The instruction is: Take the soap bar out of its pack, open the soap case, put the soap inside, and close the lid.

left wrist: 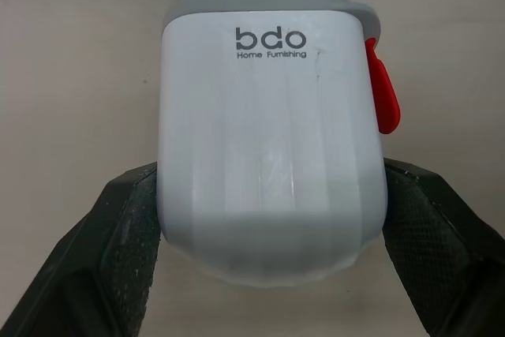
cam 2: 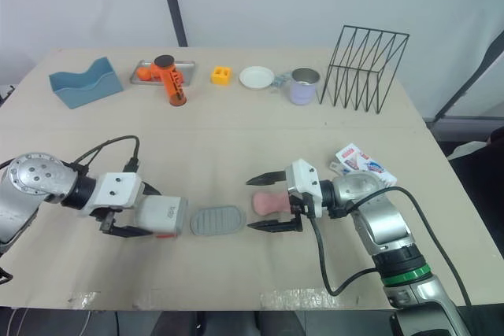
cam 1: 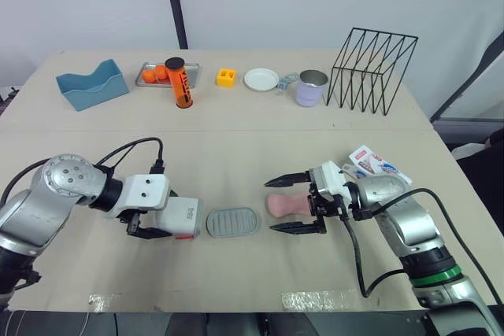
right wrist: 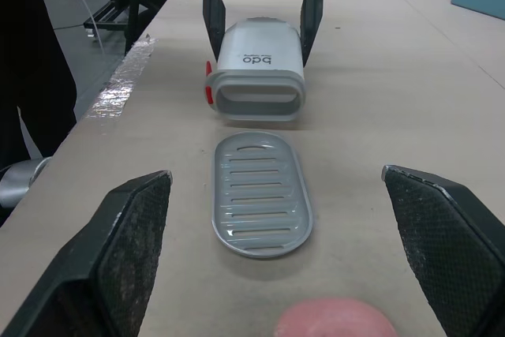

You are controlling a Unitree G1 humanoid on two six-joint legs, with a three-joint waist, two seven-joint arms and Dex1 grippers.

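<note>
Pink soap bar (cam 1: 285,205) is lying unpacked inside our spread right gripper (cam 1: 270,205); our left gripper (left wrist: 270,170) is pinching the white case sleeve (cam 1: 183,218), grey tray (cam 1: 233,221) out. We are facing loading and closing.

White soap case (left wrist: 268,140): smooth plastic, slight gloss. Its slotted tray (right wrist: 256,193): grey matt plastic. Black left-gripper pads (left wrist: 102,258): rough-textured. Table (cam 1: 260,131): matt, possibly wood board.

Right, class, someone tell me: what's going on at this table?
The left gripper is shut on the white soap case, lying on its side with its open mouth towards a grey slatted tray on the table. The right gripper is open, its fingers either side of the bare pink soap bar, not touching it. The soap pack lies beside that arm.
</note>
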